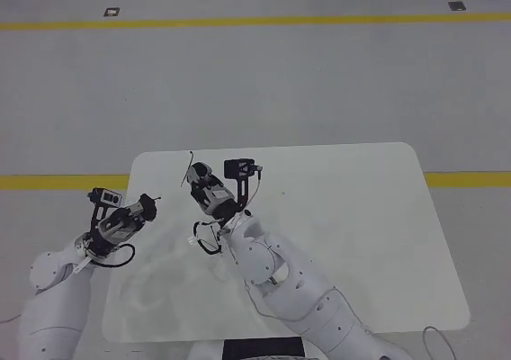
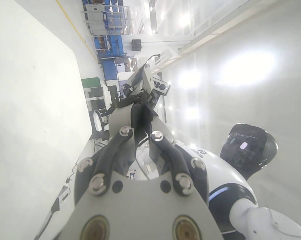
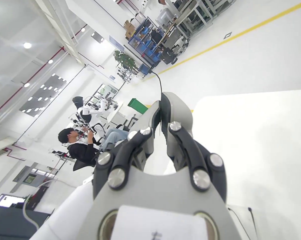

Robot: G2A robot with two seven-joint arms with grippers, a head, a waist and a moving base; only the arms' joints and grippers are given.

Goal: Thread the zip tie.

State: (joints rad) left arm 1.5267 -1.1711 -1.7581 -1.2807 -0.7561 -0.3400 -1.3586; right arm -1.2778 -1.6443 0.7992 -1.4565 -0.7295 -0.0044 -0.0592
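Note:
The zip tie [image 3: 159, 81] is a thin black strip. It sticks out past the fingertips of my right gripper [image 3: 162, 106], which is shut on it, and curves up to its small head. From above, the zip tie [image 1: 188, 167] shows as a fine dark line beside the right gripper [image 1: 199, 173], held over the table's far left part. My left gripper [image 1: 148, 207] hovers at the table's left edge, pointing toward the right arm. Its pads [image 2: 138, 111] are pressed together in the left wrist view; I cannot tell whether anything is between them.
The white table [image 1: 345, 234] has rounded corners, with bare surface to the right of both arms. Two thin dark strands [image 3: 251, 216] show at the table's near left edge. The right arm's wrist camera [image 2: 161, 86] sits just beyond the left gripper's tips.

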